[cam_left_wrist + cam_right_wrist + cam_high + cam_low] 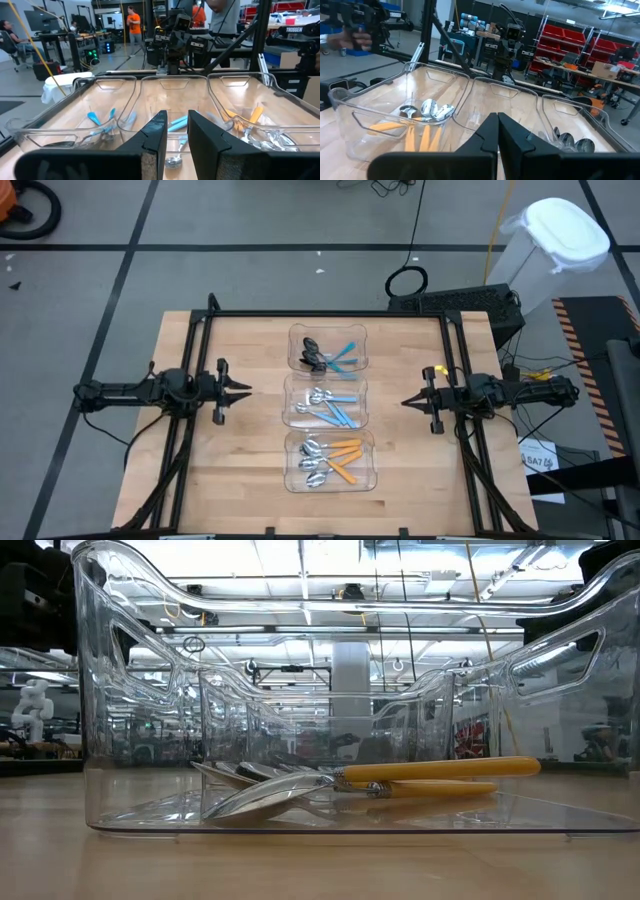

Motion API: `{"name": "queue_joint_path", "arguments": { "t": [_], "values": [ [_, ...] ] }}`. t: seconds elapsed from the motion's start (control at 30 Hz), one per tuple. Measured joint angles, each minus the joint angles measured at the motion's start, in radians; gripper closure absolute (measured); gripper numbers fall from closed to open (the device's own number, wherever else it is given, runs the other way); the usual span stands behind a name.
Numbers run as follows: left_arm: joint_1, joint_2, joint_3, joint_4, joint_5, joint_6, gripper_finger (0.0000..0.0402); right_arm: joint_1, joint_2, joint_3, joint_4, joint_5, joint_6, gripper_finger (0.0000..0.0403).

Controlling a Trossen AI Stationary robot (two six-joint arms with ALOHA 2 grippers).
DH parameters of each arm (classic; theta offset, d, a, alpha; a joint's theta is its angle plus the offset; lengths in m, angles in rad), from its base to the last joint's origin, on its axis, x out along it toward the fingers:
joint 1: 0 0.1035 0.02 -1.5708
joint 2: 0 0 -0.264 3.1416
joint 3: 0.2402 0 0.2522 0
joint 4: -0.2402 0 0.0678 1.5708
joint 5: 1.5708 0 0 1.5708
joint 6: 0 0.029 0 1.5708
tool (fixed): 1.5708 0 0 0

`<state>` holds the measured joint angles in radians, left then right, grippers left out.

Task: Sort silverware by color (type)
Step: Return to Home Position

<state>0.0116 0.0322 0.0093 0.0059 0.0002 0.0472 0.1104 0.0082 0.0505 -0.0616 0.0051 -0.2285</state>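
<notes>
The spoons [330, 408] lie in three clear bins [289, 402] midway between the grippers (orange-handled spoons [338, 462] in an end bin); left gripper [245, 390] slightly parted, right gripper [406, 402] clenched, both empty.

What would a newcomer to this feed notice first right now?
Three clear bins line the middle of the table, already sorted: dark-bowled blue spoons at the high view's top, silver-bowled blue spoons in the centre, orange-handled spoons at the bottom. The left gripper and right gripper wait at either side, pointing inward, empty.
</notes>
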Motion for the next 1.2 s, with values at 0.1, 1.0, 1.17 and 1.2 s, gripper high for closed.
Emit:
{"name": "queue_joint_path", "arguments": {
  "t": [0.1,1.0,1.17,1.2],
  "values": [
    [0.000,0.000,0.000,0.000,0.000,-0.003,0.0325,0.000,0.000,0.000,0.002,0.017,0.016,0.0403],
    [0.000,0.000,-0.001,0.005,-0.001,-0.004,0.0325,0.000,0.001,-0.002,0.148,0.023,0.007,0.0403],
    [0.000,0.000,-0.001,0.005,-0.001,-0.003,0.0325,0.000,0.001,-0.002,0.152,0.021,0.007,0.0403],
    [0.000,0.000,-0.001,0.005,-0.001,-0.004,0.0325,0.000,0.001,-0.002,0.152,0.021,0.007,0.0403]
  ]
}}
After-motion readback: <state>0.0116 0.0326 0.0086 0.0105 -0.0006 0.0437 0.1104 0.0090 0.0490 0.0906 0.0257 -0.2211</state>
